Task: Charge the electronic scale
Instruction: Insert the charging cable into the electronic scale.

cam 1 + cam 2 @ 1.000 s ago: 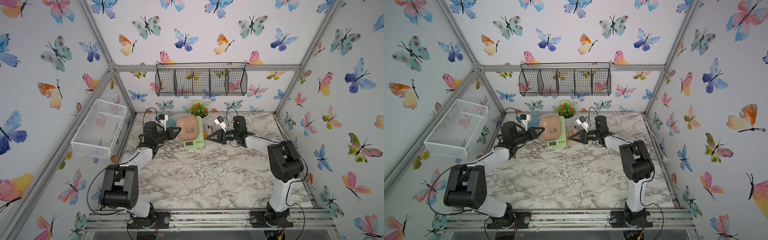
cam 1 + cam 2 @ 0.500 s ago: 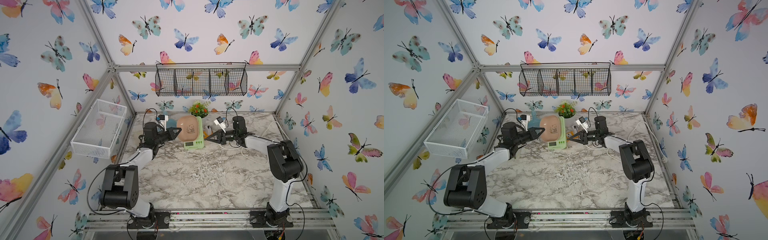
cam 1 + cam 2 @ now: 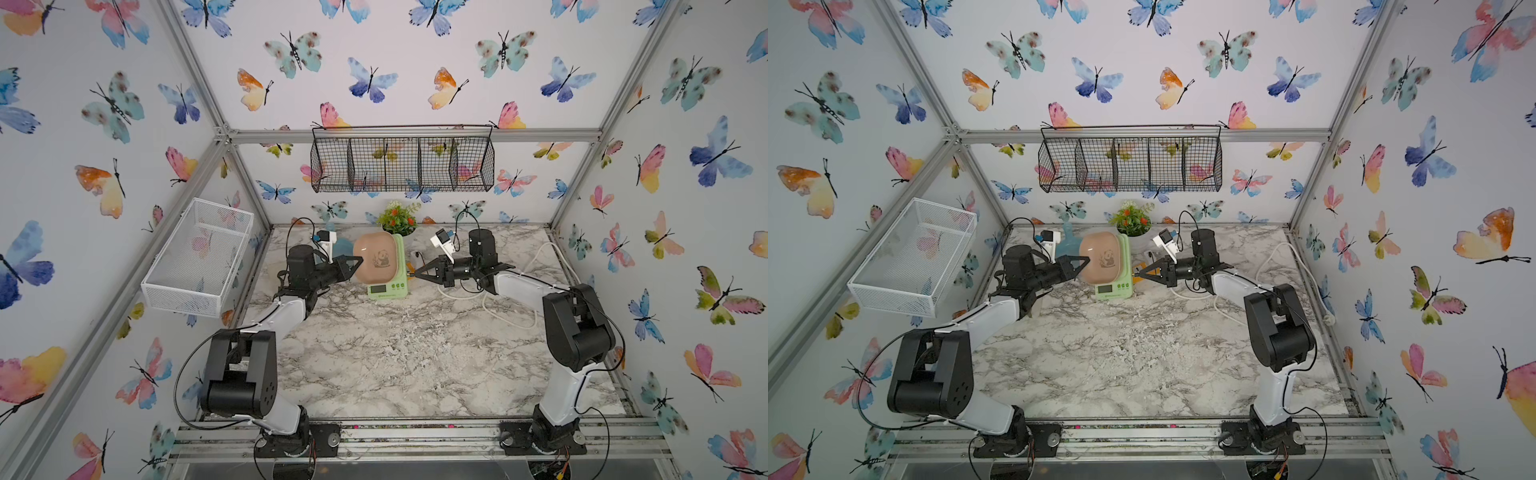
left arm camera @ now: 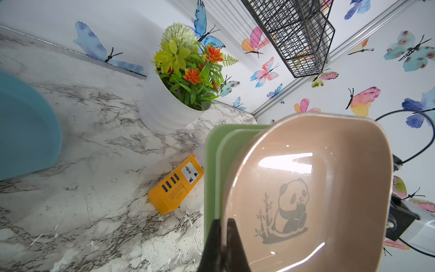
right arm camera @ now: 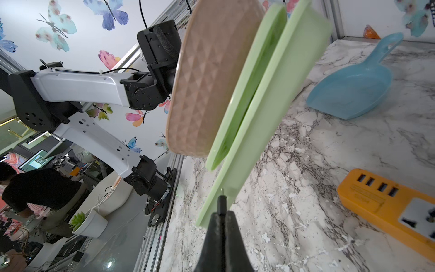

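The electronic scale (image 3: 387,289) (image 3: 1113,287) stands at the back middle of the marble table, a pale green body with a tan panda tray (image 4: 306,188) sitting tilted on it. In both top views my left gripper (image 3: 360,260) (image 3: 1087,260) reaches it from the left. In the left wrist view it (image 4: 223,220) is shut on the tray's rim. My right gripper (image 3: 415,274) (image 5: 222,212) comes from the right, shut on a small black plug (image 5: 222,202). The plug's tip touches the side of the green body (image 5: 270,106).
An orange power strip (image 4: 175,186) (image 5: 386,205) lies to the right of the scale, with a potted plant (image 3: 397,218) behind. A blue dustpan (image 5: 353,87) lies at the back left. A white cable (image 3: 511,320) loops under my right arm. A black wire basket (image 3: 401,160) and a white one (image 3: 199,257) hang on the walls.
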Action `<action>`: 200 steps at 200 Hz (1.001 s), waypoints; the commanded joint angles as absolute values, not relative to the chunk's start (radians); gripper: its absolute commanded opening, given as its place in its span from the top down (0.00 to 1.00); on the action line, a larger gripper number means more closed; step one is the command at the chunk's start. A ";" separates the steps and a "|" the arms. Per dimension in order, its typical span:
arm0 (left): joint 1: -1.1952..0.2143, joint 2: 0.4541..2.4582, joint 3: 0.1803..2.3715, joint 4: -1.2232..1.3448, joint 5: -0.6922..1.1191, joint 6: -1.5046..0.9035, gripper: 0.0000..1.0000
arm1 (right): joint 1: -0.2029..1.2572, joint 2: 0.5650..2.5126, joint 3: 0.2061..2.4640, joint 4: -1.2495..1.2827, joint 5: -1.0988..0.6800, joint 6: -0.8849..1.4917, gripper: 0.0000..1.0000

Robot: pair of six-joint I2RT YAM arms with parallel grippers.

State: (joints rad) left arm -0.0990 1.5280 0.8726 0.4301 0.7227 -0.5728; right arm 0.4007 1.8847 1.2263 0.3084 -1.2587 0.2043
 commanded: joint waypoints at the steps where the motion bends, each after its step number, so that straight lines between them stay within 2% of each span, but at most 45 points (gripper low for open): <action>1: -0.097 1.506 0.876 0.509 0.755 -0.586 1.00 | 0.407 1.869 1.206 0.336 -1.262 0.223 0.98; 200: -0.108 1.521 0.879 0.530 0.741 -0.597 1.00 | 0.419 1.892 1.209 0.332 -1.286 0.236 0.98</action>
State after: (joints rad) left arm -0.1020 1.5280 0.8726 0.4522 0.7216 -0.5861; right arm 0.4080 1.8847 1.2182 0.3229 -1.2591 0.2283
